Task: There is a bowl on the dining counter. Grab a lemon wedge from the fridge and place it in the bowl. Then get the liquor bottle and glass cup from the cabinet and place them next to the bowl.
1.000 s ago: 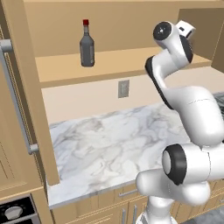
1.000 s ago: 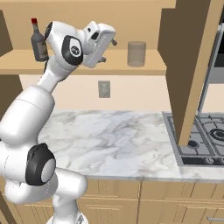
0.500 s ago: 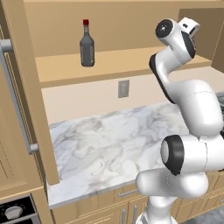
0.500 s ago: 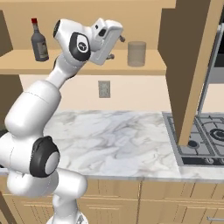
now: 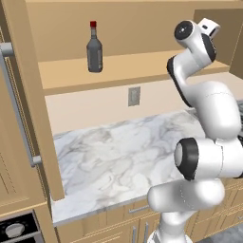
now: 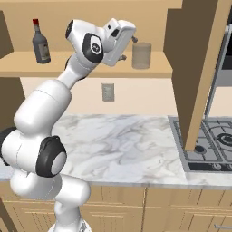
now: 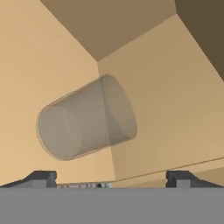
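On the open cabinet shelf a dark liquor bottle with a red cap stands upright at the left, also in the right base view. Further right on that shelf stands the clear glass cup. My gripper hangs at shelf height just left of the cup, close but apart from it, with its jaws open and nothing between them. In the hand view the cup lies straight ahead, above my gripper, against the cabinet's back corner. The bowl and the lemon wedge are out of view.
A marble counter runs below the shelf, with a wall outlet above it. An open cabinet door juts out right of the cup, and a stove sits beyond it. A tall wooden panel with a metal handle stands at the left.
The arm has lifted and swung the hand up and to the right along the shelf, closer to the glass cup. The jaws have stayed open.
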You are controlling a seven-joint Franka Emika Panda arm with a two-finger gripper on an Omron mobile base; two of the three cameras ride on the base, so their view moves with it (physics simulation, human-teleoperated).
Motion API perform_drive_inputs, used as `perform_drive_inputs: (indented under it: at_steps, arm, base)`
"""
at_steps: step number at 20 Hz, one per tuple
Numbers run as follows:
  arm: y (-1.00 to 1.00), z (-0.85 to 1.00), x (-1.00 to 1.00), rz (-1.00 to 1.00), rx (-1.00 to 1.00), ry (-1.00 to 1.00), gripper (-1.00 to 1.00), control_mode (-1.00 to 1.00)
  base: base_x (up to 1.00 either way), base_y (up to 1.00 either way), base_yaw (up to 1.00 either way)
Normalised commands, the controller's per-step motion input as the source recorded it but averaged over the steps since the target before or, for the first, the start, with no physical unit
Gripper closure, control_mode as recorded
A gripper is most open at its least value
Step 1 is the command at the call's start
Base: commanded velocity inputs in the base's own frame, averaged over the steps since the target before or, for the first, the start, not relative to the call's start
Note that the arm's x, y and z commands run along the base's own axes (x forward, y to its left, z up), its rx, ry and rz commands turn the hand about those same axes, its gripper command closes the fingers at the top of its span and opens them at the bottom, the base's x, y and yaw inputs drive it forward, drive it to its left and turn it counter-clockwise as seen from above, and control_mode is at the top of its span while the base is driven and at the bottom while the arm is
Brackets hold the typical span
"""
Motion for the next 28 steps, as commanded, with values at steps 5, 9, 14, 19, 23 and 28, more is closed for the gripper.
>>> perform_drive_inputs:
  at_steps: [5,9,14,19,23,28]
  arm:
    - [-0.03,-0.07,0.32,0.00,-0.03,0.01,-1.00,-1.00]
    - [-0.04,-0.07,0.25,0.00,-0.04,0.01,-1.00,-1.00]
    - [-0.04,-0.08,0.22,0.00,-0.03,0.02,-1.00,-1.00]
    - [-0.01,-0.10,0.18,0.00,-0.01,0.05,-1.00,-1.00]
    - [-0.02,-0.03,0.16,0.00,0.00,0.04,-1.00,-1.00]
    - [-0.11,0.00,0.12,0.00,0.00,0.04,-1.00,-1.00]
  base:
    - [0.00,0.00,0.00]
    - [0.00,0.00,0.00]
    - [0.00,0.00,0.00]
    - [0.00,0.00,0.00]
    - [0.00,0.00,0.00]
    - [0.00,0.00,0.00]
